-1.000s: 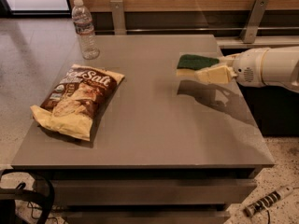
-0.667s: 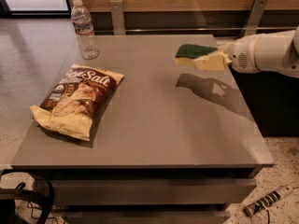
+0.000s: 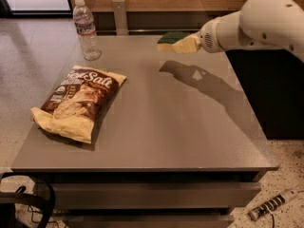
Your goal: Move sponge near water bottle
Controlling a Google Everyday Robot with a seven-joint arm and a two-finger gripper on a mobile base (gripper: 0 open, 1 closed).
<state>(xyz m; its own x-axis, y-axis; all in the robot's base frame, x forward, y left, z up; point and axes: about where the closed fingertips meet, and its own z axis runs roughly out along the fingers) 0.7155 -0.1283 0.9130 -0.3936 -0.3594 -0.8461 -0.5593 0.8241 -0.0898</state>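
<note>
The sponge (image 3: 172,40), dark green on top over pale yellow foam, is held in the air above the far right part of the grey table (image 3: 156,127). My gripper (image 3: 186,44) is shut on its right end, and the white arm reaches in from the right. The sponge's shadow falls on the table below it. The water bottle (image 3: 86,30), clear with a white cap and a pale label, stands upright at the table's far left corner, well to the left of the sponge.
A brown-and-yellow chip bag (image 3: 78,101) lies on the left side of the table. A dark cabinet (image 3: 266,89) stands to the right of the table. A power strip (image 3: 273,204) lies on the floor at the lower right, and cables (image 3: 23,205) at the lower left.
My gripper has carried the sponge up and to the left, toward the far side of the table. The view has not shifted. The bottle and the chip bag have not moved.
</note>
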